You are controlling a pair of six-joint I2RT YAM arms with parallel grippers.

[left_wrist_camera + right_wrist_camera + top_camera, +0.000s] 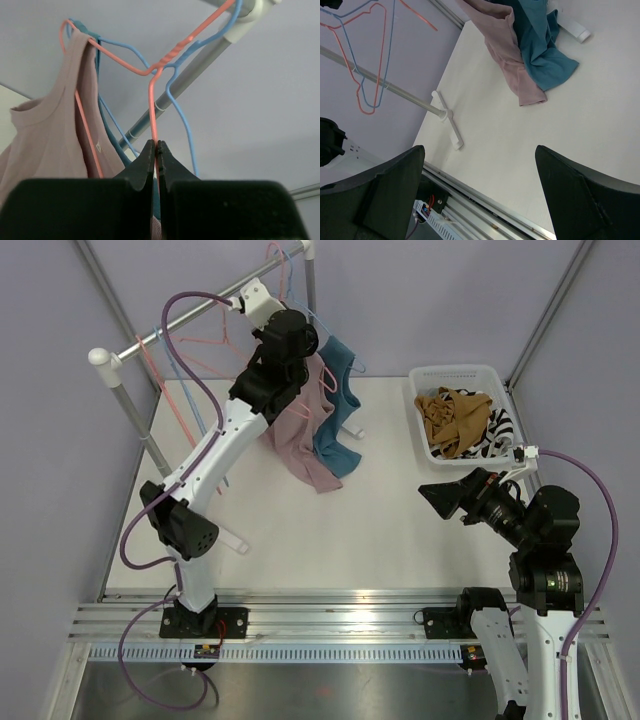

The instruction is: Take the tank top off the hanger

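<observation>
- R gripper [447,496], near right: you see its fingers spread wide w/ nothing between them, above the table [330,540].
- Mid table: the lower ends of the pink tank top [300,445] and the teal tank top [336,405] reach down to the table surface. The pink one is on the left, and they touch each other.
- L gripper [156,149], far left, up at the rack: its fingers are pressed together on the thin wire of the pink hanger [152,110], pinching it below the twisted neck.
- The pink tank top hangs on this hanger; in L wrist view one strap sits over the hanger's left end.
- The blue hanger [190,137] is just beside; both hook on the rail [210,57].
- Far right: a white basket [455,371] w/ brown and zebra-pattern clothes [455,420].
</observation>
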